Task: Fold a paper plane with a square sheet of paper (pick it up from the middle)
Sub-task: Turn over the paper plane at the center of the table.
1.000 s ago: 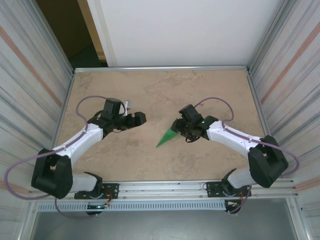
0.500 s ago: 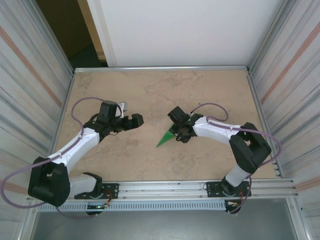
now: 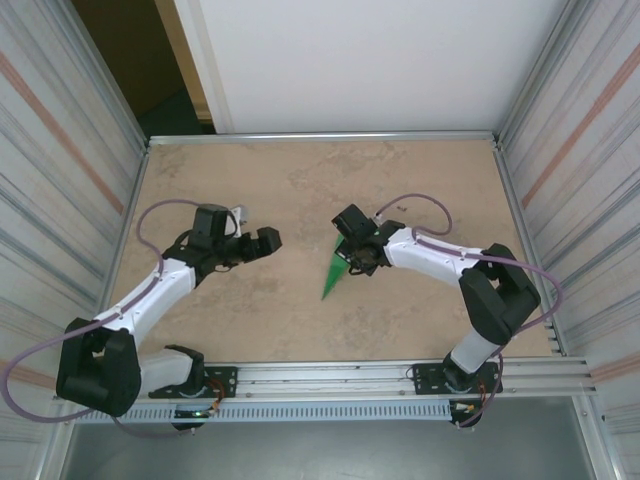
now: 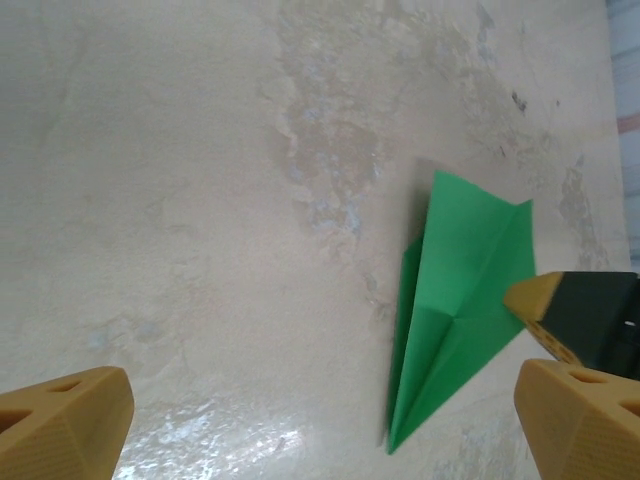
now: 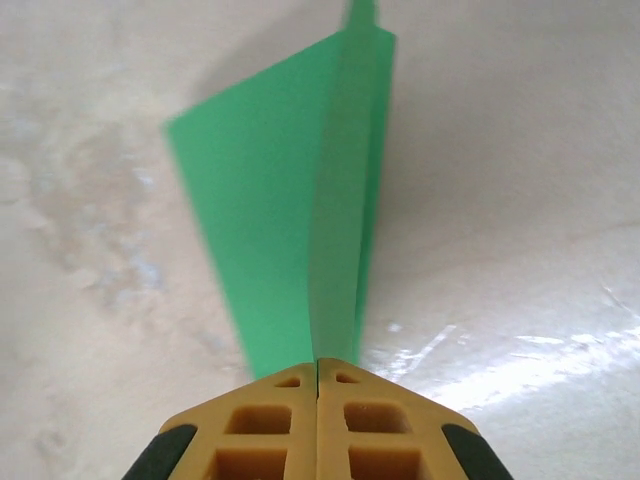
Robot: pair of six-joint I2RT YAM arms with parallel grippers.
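The square sheet of paper now stands as the paper plane [image 3: 335, 273], a narrow bright-green dart with its sharp tip pointing toward the near edge of the table. My right gripper [image 3: 351, 258] is shut on the plane's middle, its tan fingertips [image 5: 290, 385] pressed together on the centre crease. The plane [image 5: 300, 220] stretches away from those tips, one wing spread to the left. My left gripper [image 3: 272, 238] hovers open a short way left of the plane [image 4: 460, 300], with nothing between its fingers [image 4: 70, 420]. The right gripper's tan tip [image 4: 540, 298] touches the plane's right wing.
The tan table [image 3: 300, 180] is ringed by a metal rim and corrugated walls on both sides. Purple cables loop off both arms. Bare tabletop lies behind and in front of the plane.
My right gripper has closed on the plane's middle, and the plane has swung so its tip points more toward the near edge. My left gripper has drawn back slightly to the left.
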